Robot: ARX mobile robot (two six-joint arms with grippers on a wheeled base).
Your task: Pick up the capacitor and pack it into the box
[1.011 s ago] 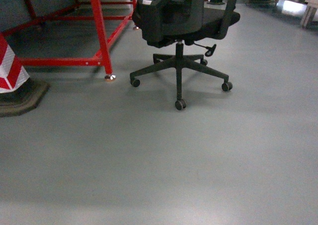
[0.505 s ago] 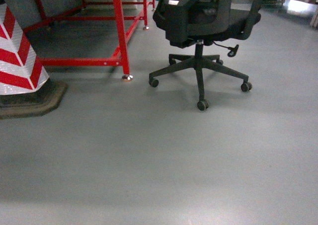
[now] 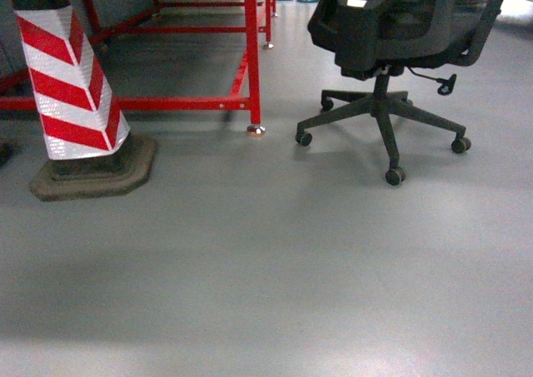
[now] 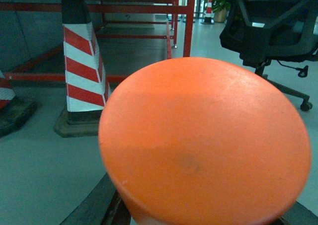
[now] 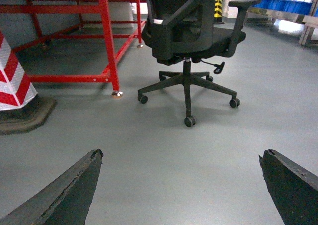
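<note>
filling the lower middle of the left wrist frame, an orange capacitor [image 4: 203, 140] sits pinched in the left gripper; looks light, stiff, smooth, so grip its sides. right gripper [image 5: 181, 185] jaws spread wide, empty. box not visible; office chair [image 3: 400, 52] upper right.

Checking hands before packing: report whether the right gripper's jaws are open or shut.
Open. In the right wrist view the right gripper has its jaws set far apart at the lower corners, with only bare grey floor between them.
</note>
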